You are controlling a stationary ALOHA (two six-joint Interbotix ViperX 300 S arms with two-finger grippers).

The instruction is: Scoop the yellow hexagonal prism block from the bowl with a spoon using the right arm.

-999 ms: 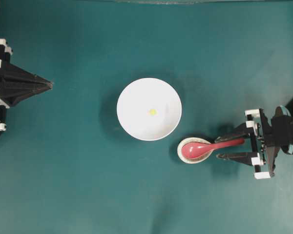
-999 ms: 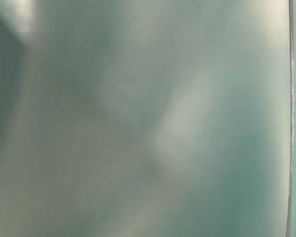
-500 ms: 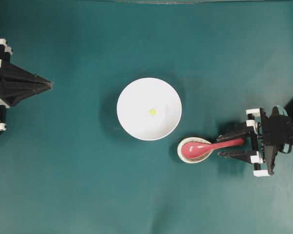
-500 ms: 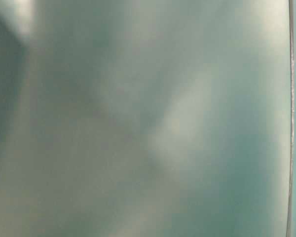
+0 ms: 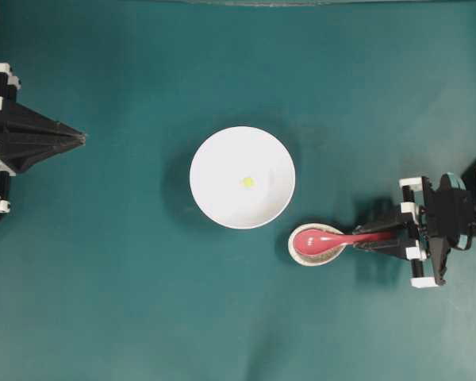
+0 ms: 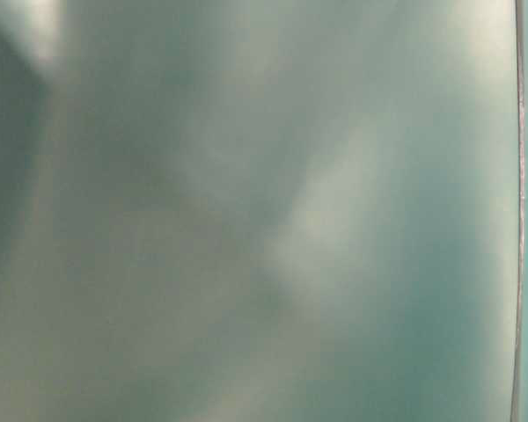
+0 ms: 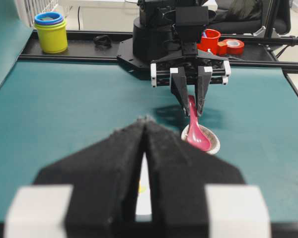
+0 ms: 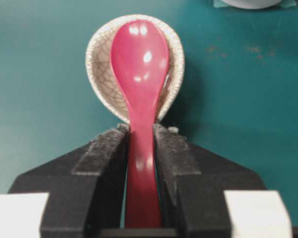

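The right hand (image 8: 140, 148) is clamped on the handle of the pink-red spoon (image 8: 140, 69); in the right wrist view both black fingers (image 8: 105, 163) press against the handle's sides just behind the scoop. The scoop rests in a small crackled beige dish (image 8: 100, 74), with the handle slanting out over the dish's near rim toward the right arm (image 5: 444, 230). From overhead, the spoon (image 5: 325, 240) and dish (image 5: 301, 255) sit just beside the lower right edge of the white bowl (image 5: 222, 198), apart from it, on the teal desk (image 5: 143, 302). The yellow hexagonal prism block (image 5: 247, 182) lies alone near the middle of the bowl's floor, well clear of the spoon. The left hand (image 5: 81, 139) is parked at the left edge of the desk, well away from the bowl, its fingers (image 7: 119, 163) pressed together to a point and holding nothing. The table-level view is only a blurred greenish wash
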